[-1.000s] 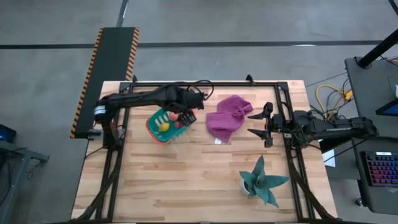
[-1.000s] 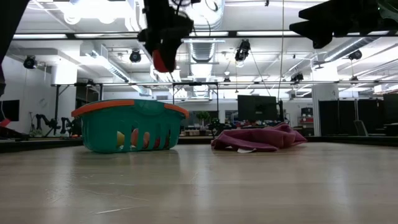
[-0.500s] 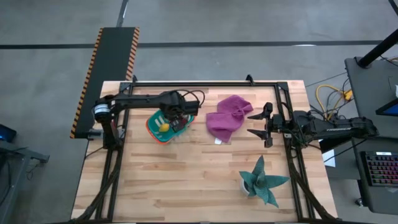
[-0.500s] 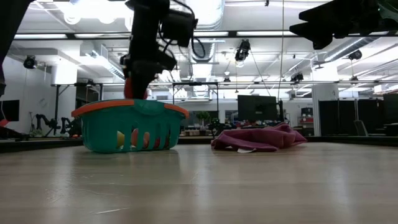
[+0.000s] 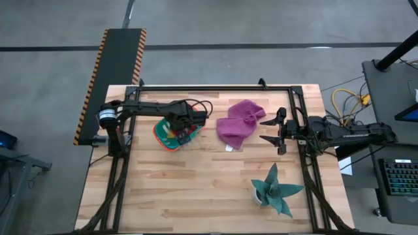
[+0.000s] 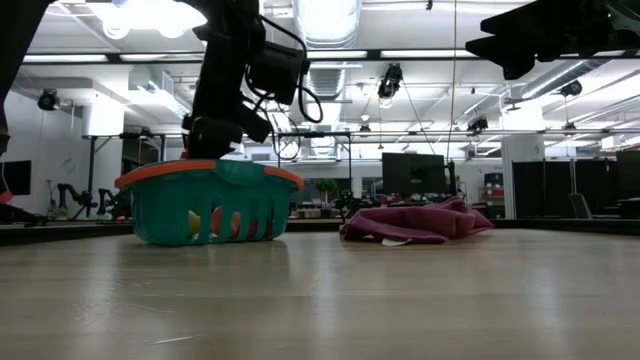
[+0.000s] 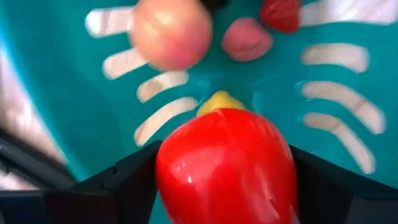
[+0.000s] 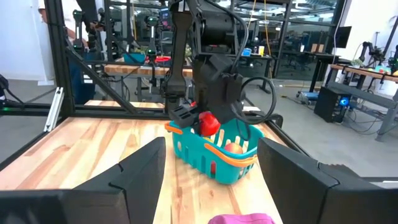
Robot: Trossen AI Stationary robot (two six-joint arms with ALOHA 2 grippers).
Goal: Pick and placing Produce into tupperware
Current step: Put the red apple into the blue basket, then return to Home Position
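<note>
The left gripper's (image 8: pixel 198 122) fingers grip a red toy fruit (image 7: pixel 225 166) just over the teal basket (image 6: pixel 210 203), above a yellow piece (image 7: pixel 219 99) inside. The right gripper (image 5: pixel 269 130) hangs open beside the purple cloth (image 5: pixel 239 122). Pale wooden tabletop (image 5: pixel 196 189); workshop benches and ceiling lights behind.

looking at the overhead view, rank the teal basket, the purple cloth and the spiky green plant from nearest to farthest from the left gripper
1. Teal basket: directly under the left gripper.
2. Purple cloth: mid-table, toward the right arm.
3. Spiky green plant: near right corner, farthest.
</note>
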